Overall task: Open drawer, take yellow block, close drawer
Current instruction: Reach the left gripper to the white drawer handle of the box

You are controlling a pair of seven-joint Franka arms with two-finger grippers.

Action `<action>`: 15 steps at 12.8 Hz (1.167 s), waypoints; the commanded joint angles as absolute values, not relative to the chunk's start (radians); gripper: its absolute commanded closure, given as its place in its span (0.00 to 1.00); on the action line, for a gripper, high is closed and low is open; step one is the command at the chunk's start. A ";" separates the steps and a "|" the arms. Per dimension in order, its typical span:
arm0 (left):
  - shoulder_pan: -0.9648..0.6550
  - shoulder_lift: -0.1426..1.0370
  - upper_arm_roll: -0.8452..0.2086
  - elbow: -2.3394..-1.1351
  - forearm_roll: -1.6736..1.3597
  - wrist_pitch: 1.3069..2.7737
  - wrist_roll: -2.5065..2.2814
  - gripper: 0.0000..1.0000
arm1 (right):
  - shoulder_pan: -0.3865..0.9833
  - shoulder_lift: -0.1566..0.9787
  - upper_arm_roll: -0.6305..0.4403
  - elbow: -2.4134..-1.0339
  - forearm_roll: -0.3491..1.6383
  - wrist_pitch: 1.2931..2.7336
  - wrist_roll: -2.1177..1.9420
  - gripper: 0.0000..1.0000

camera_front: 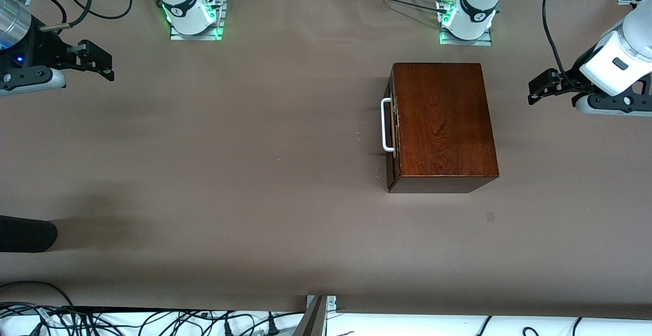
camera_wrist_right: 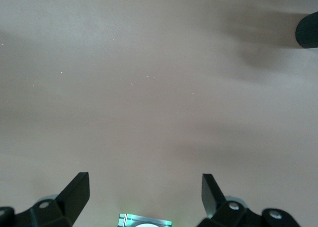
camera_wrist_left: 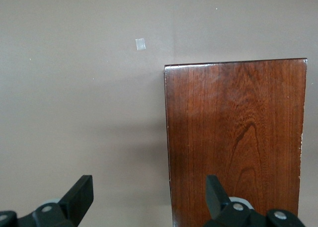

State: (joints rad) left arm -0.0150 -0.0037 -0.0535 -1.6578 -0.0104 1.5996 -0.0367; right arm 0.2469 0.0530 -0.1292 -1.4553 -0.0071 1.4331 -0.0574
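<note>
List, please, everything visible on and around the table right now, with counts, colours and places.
wooden box: one, dark reddish-brown, on the table toward the left arm's end.
drawer: one, dark wood front, shut in the box.
handle: one, white loop, on the drawer front.
table: one, brown-grey cover.
black object: one, at the right arm's end, near the front camera.
left claw: one, black, open, beside the box, waiting.
right claw: one, black, open, over bare table.
</note>
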 commanded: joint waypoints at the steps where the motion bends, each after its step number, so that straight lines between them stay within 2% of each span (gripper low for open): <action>1: -0.023 0.017 -0.075 -1.605 -0.017 1.560 -0.045 0.00 | 0.241 0.049 -0.123 -1.453 -0.023 1.410 -0.045 0.00; 6: -0.023 0.038 -0.214 -1.603 -0.012 1.557 -0.058 0.00 | 0.241 0.045 -0.124 -1.448 -0.023 1.410 -0.044 0.00; 11: -0.025 0.187 -0.434 -1.551 -0.011 1.638 -0.337 0.00 | 0.241 0.043 -0.123 -1.453 -0.025 1.407 -0.051 0.00; 15: -0.177 0.319 -0.454 -1.539 0.087 1.755 -0.565 0.00 | 0.241 0.041 -0.123 -1.453 -0.025 1.404 -0.049 0.00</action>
